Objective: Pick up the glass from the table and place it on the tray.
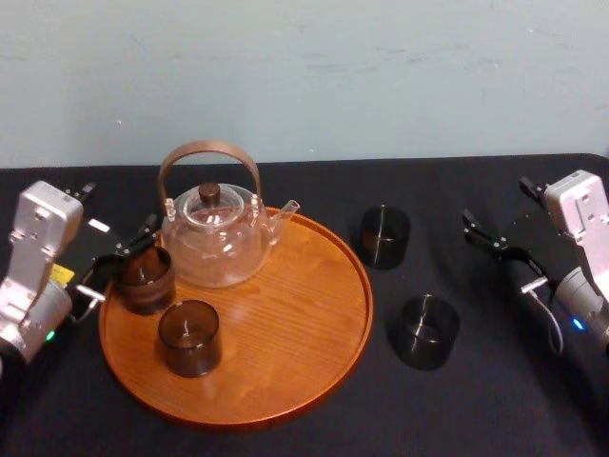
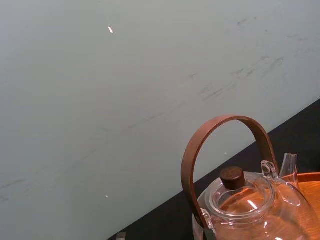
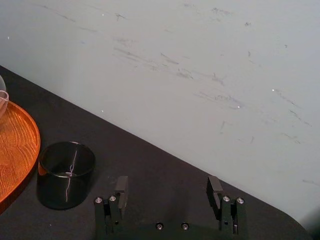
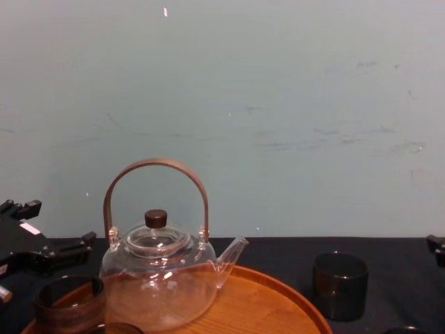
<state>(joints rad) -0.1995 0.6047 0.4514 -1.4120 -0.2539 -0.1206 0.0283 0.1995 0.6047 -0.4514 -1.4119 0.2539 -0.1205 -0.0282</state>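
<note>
Two dark glasses stand on the black table (image 1: 514, 400) right of the tray: a far glass (image 1: 384, 236) (image 3: 66, 174) (image 4: 339, 285) and a near glass (image 1: 427, 330). The round orange-brown tray (image 1: 285, 381) (image 4: 278, 306) carries a glass teapot (image 1: 216, 238) and two more dark glasses, one (image 1: 145, 279) (image 4: 69, 303) at its left edge and one (image 1: 188, 336) at the front. My left gripper (image 1: 122, 255) (image 4: 52, 229) hovers open just above and behind the left-edge glass. My right gripper (image 1: 487, 236) (image 3: 167, 185) stands open and empty, right of the far glass.
The teapot's tall brown handle (image 2: 225, 122) (image 4: 156, 167) rises over the tray's back left. A pale wall (image 4: 278, 104) runs close behind the table. Bare black cloth lies between the two table glasses and my right gripper.
</note>
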